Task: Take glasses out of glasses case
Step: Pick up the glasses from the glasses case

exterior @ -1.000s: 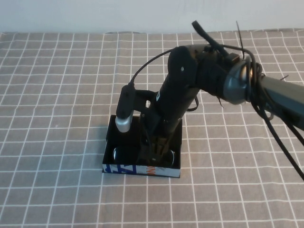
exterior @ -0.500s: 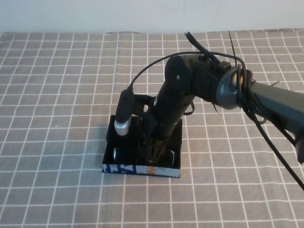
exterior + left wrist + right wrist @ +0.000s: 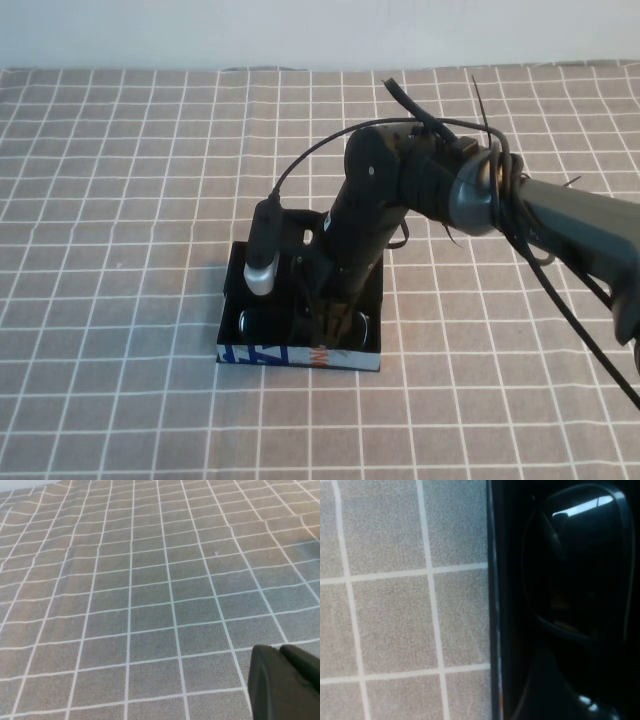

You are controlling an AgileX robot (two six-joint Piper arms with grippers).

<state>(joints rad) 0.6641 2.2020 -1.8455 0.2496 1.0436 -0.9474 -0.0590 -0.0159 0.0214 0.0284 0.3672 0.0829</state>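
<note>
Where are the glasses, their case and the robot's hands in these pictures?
glasses (image 3: 575, 565): right wrist view, on a dark lens.
case (image 3: 262, 354): high view, on its pale blue front.
right hand (image 3: 333, 322): high view, at its tips inside the case.
left hand (image 3: 285, 682): left wrist view, on its dark tip, over the cloth.

The right gripper (image 3: 333, 325) hides the middle of the glasses (image 3: 262, 325) inside the glasses case (image 3: 298, 355).

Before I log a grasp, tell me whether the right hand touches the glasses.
Cannot tell. In the high view the right hand reaches into the glasses case over the glasses, but hides any contact.
</note>
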